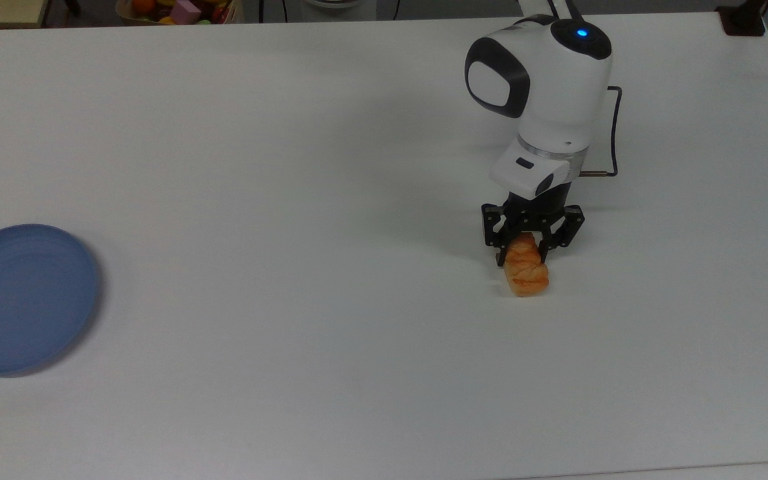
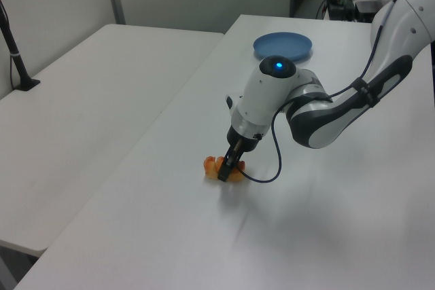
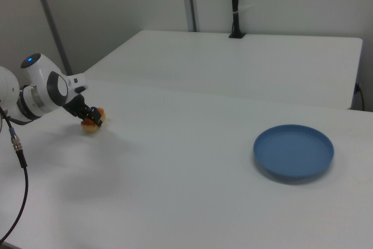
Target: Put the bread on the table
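Note:
The bread (image 1: 527,275), a small golden-orange ridged loaf, lies low on the white table (image 1: 291,200) at the top view's right of centre. My gripper (image 1: 523,256) points down over its far end, opening around the bread with one black finger on each side. The loaf's near end sticks out toward the table's front edge. In the left view the bread (image 2: 213,166) touches the table (image 2: 306,229) under the gripper (image 2: 224,172). In the right view the gripper (image 3: 93,120) and the bread (image 3: 88,126) are at the far left, on the table (image 3: 186,173).
A round blue plate (image 1: 21,297) sits at the top view's left edge, far from the bread; the plate (image 2: 283,45) (image 3: 293,151) holds nothing. A black cable (image 1: 614,133) loops behind the wrist. A bin of coloured toys (image 1: 184,10) stands beyond the table's far edge. A second white table (image 2: 81,113) adjoins.

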Robot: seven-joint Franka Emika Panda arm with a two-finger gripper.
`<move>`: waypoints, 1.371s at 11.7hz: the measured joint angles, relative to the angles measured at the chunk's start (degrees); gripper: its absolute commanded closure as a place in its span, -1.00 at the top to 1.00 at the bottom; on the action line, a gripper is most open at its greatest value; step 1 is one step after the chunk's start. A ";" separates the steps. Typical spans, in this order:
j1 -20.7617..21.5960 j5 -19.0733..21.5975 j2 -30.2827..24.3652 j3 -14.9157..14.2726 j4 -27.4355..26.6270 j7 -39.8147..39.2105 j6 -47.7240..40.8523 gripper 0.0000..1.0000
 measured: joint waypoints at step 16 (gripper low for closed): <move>-7.88 16.74 -32.68 -0.67 -0.96 0.90 -44.20 1.00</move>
